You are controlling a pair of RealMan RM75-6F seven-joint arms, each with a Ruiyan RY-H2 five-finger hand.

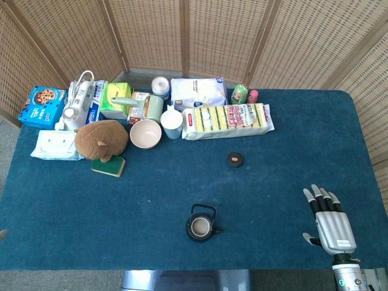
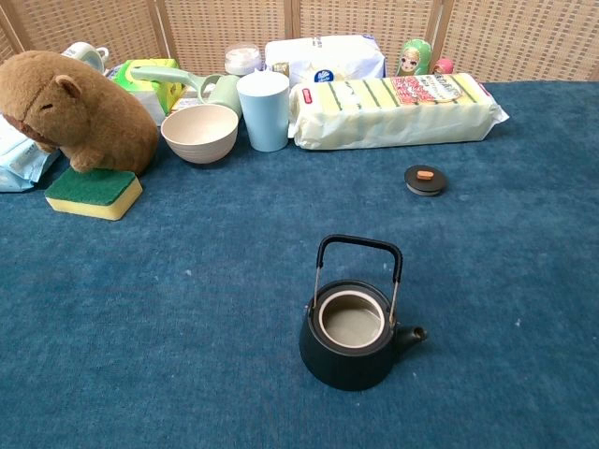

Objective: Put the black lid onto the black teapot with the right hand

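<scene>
The black teapot [image 1: 200, 224] [image 2: 353, 331] stands open-topped near the table's front edge, handle upright, spout toward the right. The black lid [image 1: 235, 159] [image 2: 425, 179] with its small orange knob lies flat on the blue cloth, farther back and a little right of the teapot. My right hand [image 1: 328, 218] hovers over the front right of the table in the head view, fingers stretched out and apart, holding nothing, well to the right of both teapot and lid. The chest view does not show it. Of my left hand only a fingertip appears, at the left edge of the head view.
Along the back stand a yellow sponge pack [image 1: 228, 119], a blue cup [image 1: 172, 124], a beige bowl [image 1: 145, 134], a plush capybara [image 1: 100, 139] on a green-yellow sponge [image 1: 109, 165], a wipes pack [image 1: 56, 146] and several boxes and cans. A wicker screen stands behind the table.
</scene>
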